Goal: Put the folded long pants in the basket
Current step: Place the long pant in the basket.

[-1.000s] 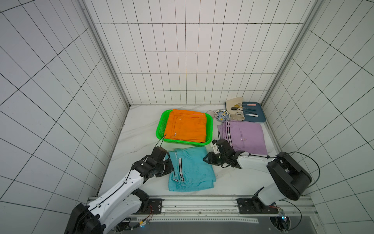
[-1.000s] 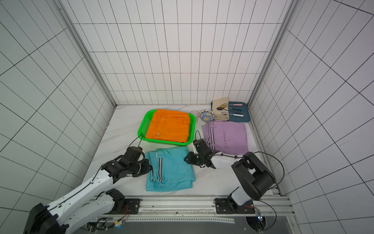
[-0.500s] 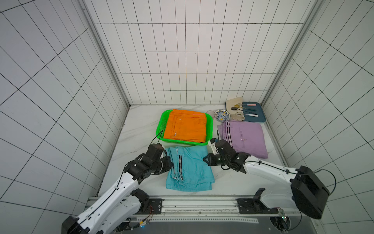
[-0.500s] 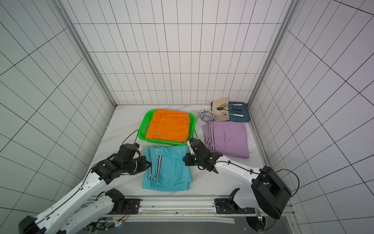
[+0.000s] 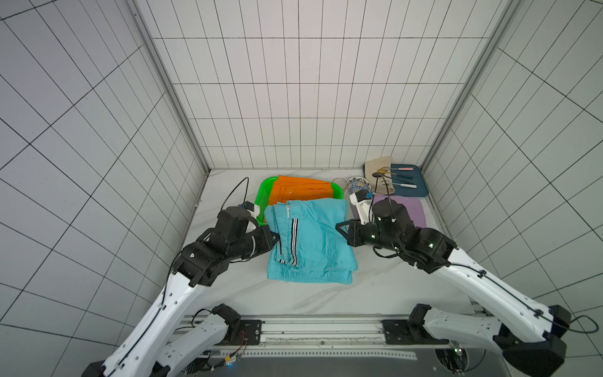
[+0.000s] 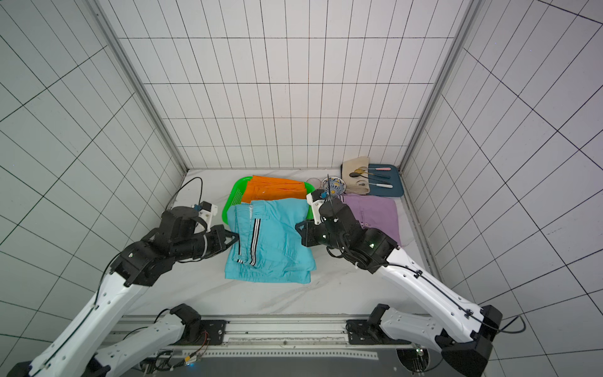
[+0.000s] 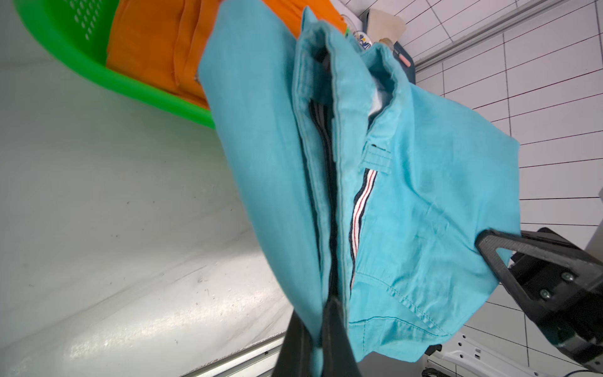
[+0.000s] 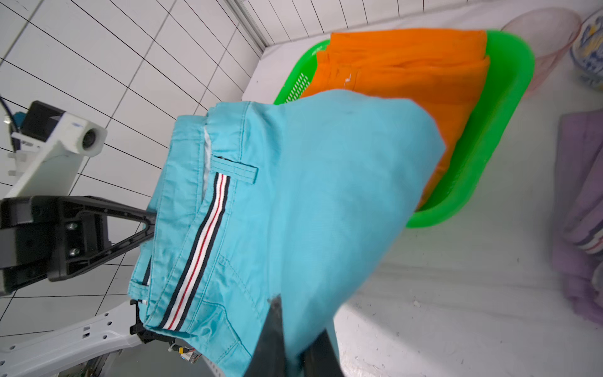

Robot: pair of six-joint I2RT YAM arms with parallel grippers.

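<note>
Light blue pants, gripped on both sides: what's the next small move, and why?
Probably carry the light blue pants forward until they hang over the basket. The left tool and right tool pinch opposite edges, the cloth is lifted, and only its far edge overlaps the basket.

Enclosure inspected. White rectangular wall tiles [image 5: 300, 98] with dark grout stand beyond my jaws and on both flanks. Grey metal corner posts [image 5: 168, 85] join the far wall to the side walls. Beneath my jaws lies a white marble-pattern tabletop [image 5: 310, 300] with faint grey veining and small dark specks. Lighting is even and diffuse, with a soft sheen on the surface under my left jaws.
</note>
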